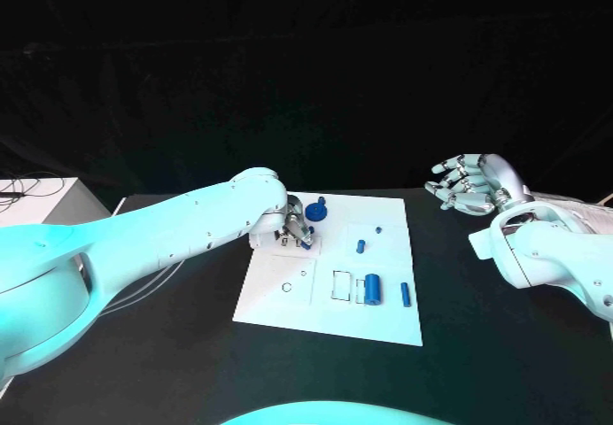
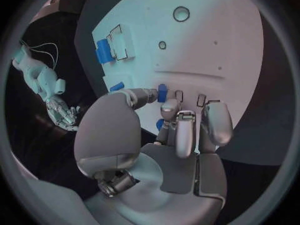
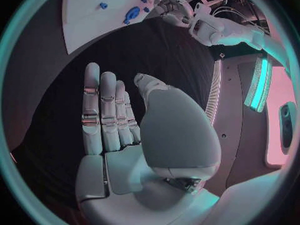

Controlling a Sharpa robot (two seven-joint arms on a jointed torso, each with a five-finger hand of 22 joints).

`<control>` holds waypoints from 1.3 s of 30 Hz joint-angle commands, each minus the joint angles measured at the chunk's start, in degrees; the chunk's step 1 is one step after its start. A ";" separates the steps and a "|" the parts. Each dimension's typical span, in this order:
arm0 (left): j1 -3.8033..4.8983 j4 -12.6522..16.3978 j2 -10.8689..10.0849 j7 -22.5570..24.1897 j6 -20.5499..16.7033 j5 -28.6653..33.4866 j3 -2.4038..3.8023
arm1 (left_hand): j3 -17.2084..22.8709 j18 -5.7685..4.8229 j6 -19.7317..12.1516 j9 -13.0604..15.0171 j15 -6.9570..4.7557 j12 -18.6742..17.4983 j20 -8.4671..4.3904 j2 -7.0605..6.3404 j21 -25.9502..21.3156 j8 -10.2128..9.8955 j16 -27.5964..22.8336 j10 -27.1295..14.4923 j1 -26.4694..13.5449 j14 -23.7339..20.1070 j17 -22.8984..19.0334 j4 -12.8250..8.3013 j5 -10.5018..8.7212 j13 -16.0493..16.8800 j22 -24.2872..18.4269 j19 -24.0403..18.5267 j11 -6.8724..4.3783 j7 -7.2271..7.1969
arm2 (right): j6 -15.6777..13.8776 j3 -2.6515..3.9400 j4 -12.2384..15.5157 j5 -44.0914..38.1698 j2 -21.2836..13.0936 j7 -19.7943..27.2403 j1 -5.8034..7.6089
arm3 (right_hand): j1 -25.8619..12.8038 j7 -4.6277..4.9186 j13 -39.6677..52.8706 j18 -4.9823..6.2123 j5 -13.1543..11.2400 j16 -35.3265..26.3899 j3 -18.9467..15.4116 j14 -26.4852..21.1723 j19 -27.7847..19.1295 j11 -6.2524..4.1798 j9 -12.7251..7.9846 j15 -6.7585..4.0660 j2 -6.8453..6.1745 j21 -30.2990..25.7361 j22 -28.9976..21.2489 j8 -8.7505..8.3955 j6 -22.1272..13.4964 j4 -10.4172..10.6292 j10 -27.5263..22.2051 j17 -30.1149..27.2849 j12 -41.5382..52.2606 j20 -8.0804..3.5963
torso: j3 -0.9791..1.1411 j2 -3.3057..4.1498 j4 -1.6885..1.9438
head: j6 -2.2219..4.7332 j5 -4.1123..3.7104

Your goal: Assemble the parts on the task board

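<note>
left hand (image 1: 295,227): over the far-left part of the task board (image 1: 384,323), fingers pointing down at the plate. Left wrist view shows thumb and a finger (image 2: 185,130) closed on a small blue part (image 2: 162,92), held just above or against the white plate; contact with the plate is hard to call from here.
right hand (image 1: 468,184): raised off the surface (image 1: 153,354), well to the board's right, fingers loosely apart and a bit curled, holding nothing. Right wrist view shows the palm flat, fingers extended side by side.
task board: white plate, mid surface, slightly skewed.
round blue part (image 1: 317,211): on the board's far edge, just beside the left hand.
small blue peg (image 1: 361,247): mid board, with a smaller blue bit (image 1: 378,231) just behind it.
blue cylinder (image 1: 372,289): lying in the near half, next to outlined white slots (image 1: 341,286).
thin blue pin (image 1: 407,295): just to the right of the cylinder, near the board's right edge.
marking: small roundish outline in the near-left zone.
</note>
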 commanded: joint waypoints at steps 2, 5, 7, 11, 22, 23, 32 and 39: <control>0.03 0.49 -0.38 0.29 -2.33 3.09 0.05 | 7.42 0.01 -0.22 7.78 -0.37 -0.11 -0.32 0.67 0.29 1.40 0.23 0.75 -0.85 5.53 14.07 -7.13 1.28 0.58 0.59 0.24 -0.02 -0.14 | -0.19 0.01 0.00 -0.82 0.04 0.08 -0.11 | 0.29 0.07 -0.07 1.14 0.24 -0.20 0.34 0.45 0.33 0.17 -0.04 -0.11 -0.21 -0.32 -0.07 0.24 -0.25 0.10 0.39 0.10 -0.23 -0.06 | -0.02 -0.02 0.06 | 0.06 0.01; 0.03 0.85 -0.92 0.35 -3.80 4.22 0.08 | 8.46 -0.10 -0.08 8.78 -0.45 0.13 -0.37 0.56 0.58 1.86 0.43 1.23 -1.68 5.71 14.50 -7.83 2.26 1.04 1.29 0.59 -0.09 -0.20 | -0.21 0.01 0.00 -0.80 -0.02 0.09 -0.16 | 0.29 0.07 -0.07 1.14 0.24 -0.20 0.34 0.45 0.33 0.17 -0.04 -0.11 -0.21 -0.32 -0.07 0.24 -0.25 0.10 0.39 0.10 -0.23 -0.06 | 0.01 -0.04 0.05 | 0.10 0.00; 0.03 1.23 -1.49 0.42 -5.20 4.93 0.09 | 9.12 -0.22 0.11 9.49 -0.55 0.41 -0.43 0.42 0.85 2.13 0.58 1.70 -2.42 5.84 14.81 -8.31 3.19 1.52 1.98 0.95 -0.20 -0.29 | -0.22 0.01 0.04 -0.75 -0.11 0.08 -0.20 | 0.21 0.08 -0.12 1.13 0.33 -0.26 0.35 0.48 0.35 0.18 -0.05 -0.10 -0.23 -0.34 -0.14 0.24 -0.25 0.14 0.41 0.12 -0.25 -0.06 | 0.02 -0.02 0.10 | 0.12 -0.03; 0.03 1.65 -2.22 0.47 -6.65 5.58 0.11 | 9.75 -0.43 0.54 10.22 -0.74 0.80 -0.59 0.23 1.32 2.31 0.71 2.48 -3.25 5.95 15.10 -8.92 4.48 2.20 3.24 1.61 -0.41 -0.50 | -0.24 0.01 0.11 -0.71 -0.24 0.08 -0.23 | 0.14 0.09 -0.18 1.12 0.43 -0.32 0.38 0.50 0.38 0.19 -0.06 -0.09 -0.22 -0.37 -0.22 0.23 -0.25 0.19 0.43 0.14 -0.27 -0.06 | 0.01 -0.02 0.18 | 0.14 -0.10; -0.02 1.88 -2.71 0.55 -7.94 4.14 0.08 | 10.42 -0.76 1.59 10.93 -1.14 1.09 -0.94 -0.11 2.02 2.08 0.71 3.68 -4.18 5.95 15.10 -10.02 6.49 2.88 5.12 2.61 -0.81 -0.86 | -0.29 0.01 0.21 -0.62 -0.43 0.16 -0.29 | 0.00 0.10 -0.29 1.11 0.73 -0.45 0.45 0.55 0.43 0.20 -0.08 -0.08 -0.21 -0.43 -0.39 0.21 -0.26 0.27 0.46 0.18 -0.32 -0.06 | -0.02 0.10 0.21 | 0.11 0.02; -0.04 1.86 -2.64 0.56 -7.93 3.80 0.07 | 10.43 -0.77 1.67 10.96 -1.17 1.12 -0.95 -0.14 2.04 2.05 0.71 3.77 -4.23 5.95 15.10 -10.08 6.62 2.94 5.17 2.64 -0.83 -0.89 | -0.30 0.01 0.21 -0.62 -0.43 0.18 -0.30 | 0.00 0.10 -0.29 1.11 0.73 -0.45 0.45 0.55 0.43 0.20 -0.08 -0.08 -0.21 -0.43 -0.39 0.21 -0.26 0.27 0.46 0.18 -0.32 -0.06 | -0.01 0.10 0.21 | 0.10 0.03; -0.24 1.55 -2.13 0.76 -7.96 1.84 -0.56 | 10.48 -0.85 1.90 11.08 -1.25 1.06 -1.00 -0.27 2.20 2.00 0.71 3.90 -4.38 5.95 15.10 -10.28 6.98 2.87 5.61 2.86 -0.92 -0.97 | -0.34 0.01 0.24 -0.60 -0.47 0.24 -0.34 | -0.05 0.10 -0.39 1.11 0.99 -0.56 0.51 0.58 0.47 0.20 -0.09 -0.08 -0.25 -0.47 -0.52 0.20 -0.27 0.28 0.46 0.22 -0.36 -0.06 | -0.01 0.14 0.23 | -0.12 0.03; -0.29 1.37 -1.85 0.97 -7.86 -0.13 -1.51 | 10.53 -0.89 2.05 11.16 -1.30 1.02 -1.02 -0.36 2.27 1.97 0.71 3.98 -4.42 5.95 15.10 -10.43 7.20 2.83 5.80 2.96 -0.97 -1.02 | -0.33 0.01 0.32 -0.59 -0.50 0.26 -0.35 | -0.05 0.10 -0.39 1.11 0.99 -0.56 0.51 0.58 0.47 0.20 -0.09 -0.08 -0.25 -0.47 -0.52 0.20 -0.27 0.28 0.46 0.22 -0.36 -0.06 | -0.02 0.20 0.28 | -0.33 0.02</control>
